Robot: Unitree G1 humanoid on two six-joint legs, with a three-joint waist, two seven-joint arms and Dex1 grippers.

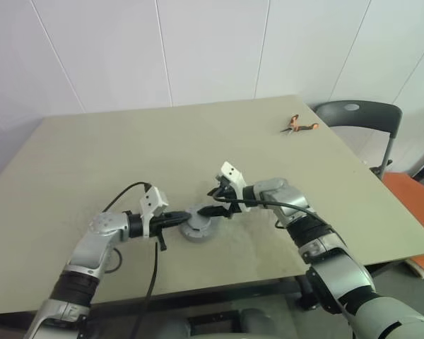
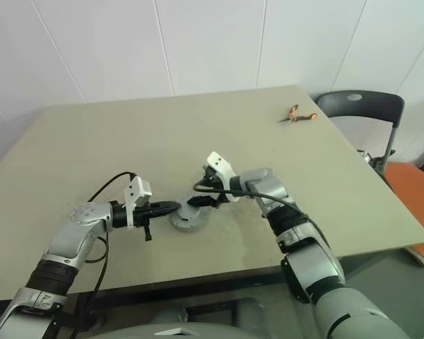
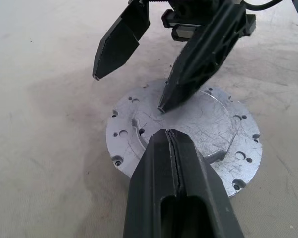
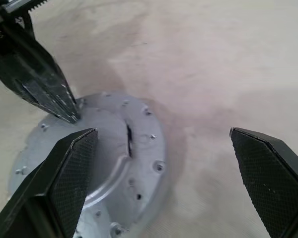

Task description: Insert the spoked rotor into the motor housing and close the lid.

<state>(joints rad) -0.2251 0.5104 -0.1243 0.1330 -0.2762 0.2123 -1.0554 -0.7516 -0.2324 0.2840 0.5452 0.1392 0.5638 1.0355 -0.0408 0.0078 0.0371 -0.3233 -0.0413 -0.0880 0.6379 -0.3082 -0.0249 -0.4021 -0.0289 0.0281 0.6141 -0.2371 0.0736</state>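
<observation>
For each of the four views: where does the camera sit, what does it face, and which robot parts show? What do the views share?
Left eye: head, looking down on the table; both arms.
Right eye: beside it, same scene.
Left wrist: along the shut left gripper, facing the lid and the open right gripper.
Right wrist: between its own spread fingers, facing the lid and left gripper.
Shared: the lid.

No text or label seems readable anywhere.
</observation>
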